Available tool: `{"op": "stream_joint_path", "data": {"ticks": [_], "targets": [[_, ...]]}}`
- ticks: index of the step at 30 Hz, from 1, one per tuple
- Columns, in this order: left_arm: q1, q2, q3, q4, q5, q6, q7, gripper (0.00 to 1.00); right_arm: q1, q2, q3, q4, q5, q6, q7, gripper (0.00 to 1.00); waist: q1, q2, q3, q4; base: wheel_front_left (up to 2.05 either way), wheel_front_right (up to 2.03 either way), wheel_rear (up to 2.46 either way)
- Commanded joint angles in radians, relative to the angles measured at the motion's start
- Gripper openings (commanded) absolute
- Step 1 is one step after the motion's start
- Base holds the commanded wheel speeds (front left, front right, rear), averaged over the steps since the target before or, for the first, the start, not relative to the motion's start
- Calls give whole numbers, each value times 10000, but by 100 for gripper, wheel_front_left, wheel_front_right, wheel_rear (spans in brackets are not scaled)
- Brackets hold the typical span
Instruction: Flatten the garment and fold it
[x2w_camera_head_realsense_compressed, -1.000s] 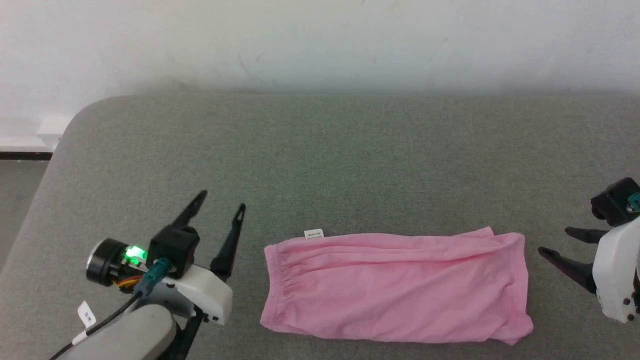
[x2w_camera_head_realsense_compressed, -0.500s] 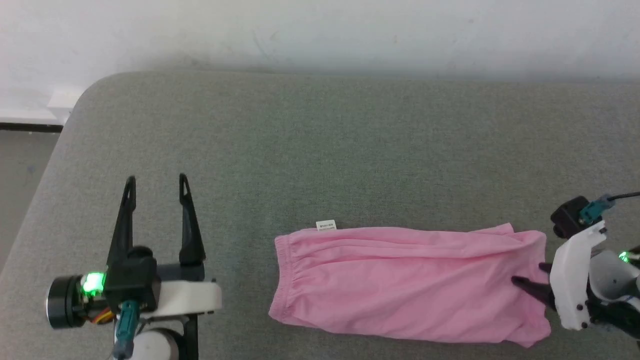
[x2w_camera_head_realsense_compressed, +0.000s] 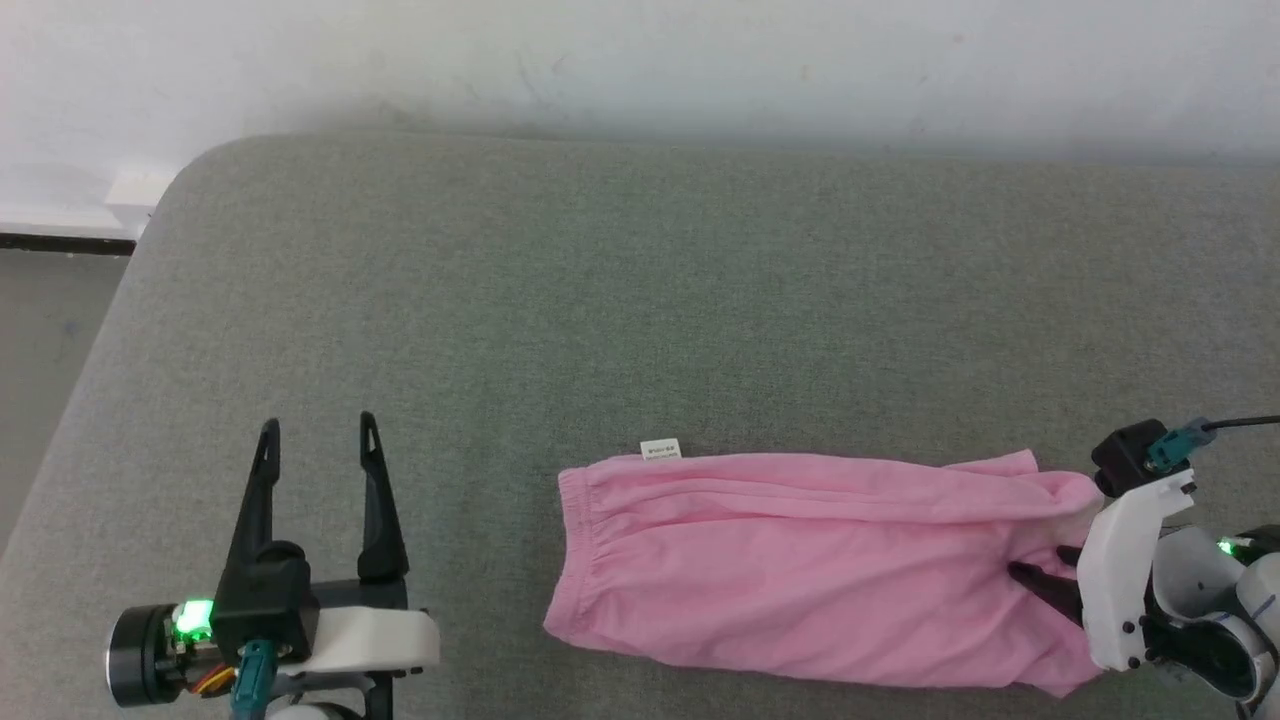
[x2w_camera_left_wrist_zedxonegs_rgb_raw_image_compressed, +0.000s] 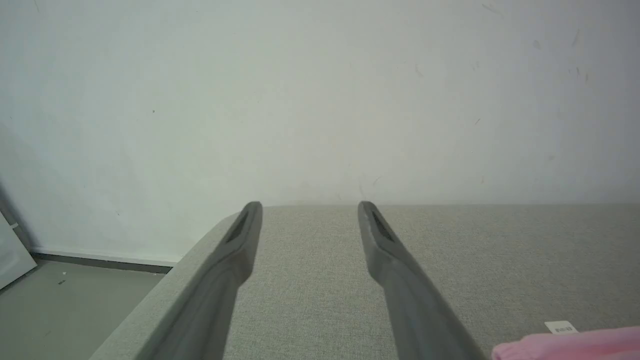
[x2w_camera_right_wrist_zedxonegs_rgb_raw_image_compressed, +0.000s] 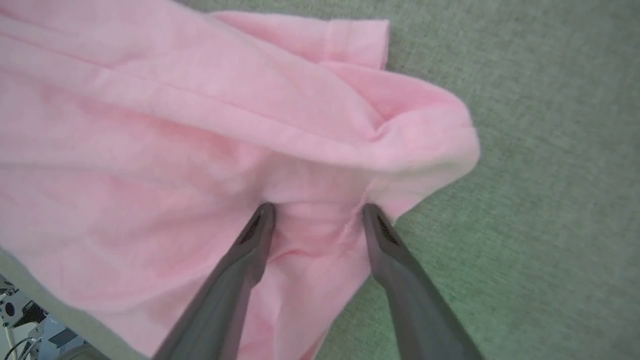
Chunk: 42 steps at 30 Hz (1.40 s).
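The garment (x2w_camera_head_realsense_compressed: 800, 570), thin pink shorts, lies lengthwise near the front edge of the grey tabletop (x2w_camera_head_realsense_compressed: 640, 300), its gathered waistband (x2w_camera_head_realsense_compressed: 572, 560) toward the robot's left and a small white label tag (x2w_camera_head_realsense_compressed: 660, 449) poking out at the far side there. It looks light and limp, so a shallow pinch would likely lift just the top layer, and the felt-like surface may drag on it. The leg end on the right is rumpled, with a fold rolled over. The sensible holds are the hem corners there and the waistband corners opposite. The right tool (x2w_camera_right_wrist_zedxonegs_rgb_raw_image_compressed: 318, 207) rests on that rumpled end with its 2 fingers spread wide, cloth bunched between them but not pinched. The left tool (x2w_camera_head_realsense_compressed: 317, 424) hovers wide open and empty, well apart from the waistband. The white wall (x2w_camera_head_realsense_compressed: 640, 60) behind and the floor (x2w_camera_head_realsense_compressed: 50, 330) past the rounded left corner are well clear of the work. The likelier hindrance is the near edge, where a tug could slide the cloth off.
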Motion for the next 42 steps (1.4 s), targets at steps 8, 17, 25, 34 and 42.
{"op": "stream_joint_path", "data": {"ticks": [8, 17, 25, 34, 42], "targets": [[292, -227, 558, 228, 1029, -681, -49, 100, 212, 305, 340, -213, 135, 40, -422, 0, 1, 0, -340, -253, 0, 0, 0], [553, -419, 531, 345, 1251, -779, -49, 100, 177, -934, -422, -1089, 485, 40, -684, 0, 1, 0, -647, -334, 0, 0, 0], [628, -527, 530, 297, 1269, -898, -49, 100, 888, -2418, -1810, -833, 603, 40, -260, 0, 1, 0, -743, -376, 0, 0, 0], [609, -589, 510, 248, 1326, -1016, -49, 100, 1480, -2438, -2129, -3553, 853, 40, -56, 0, 1, 0, -663, -396, 0, 0, 0], [314, -678, 418, 222, 1377, -1053, -49, 100, 958, -1684, -1404, -6280, 376, 40, 1088, 0, 1, 0, -340, -225, 0, 0, 0]]}}
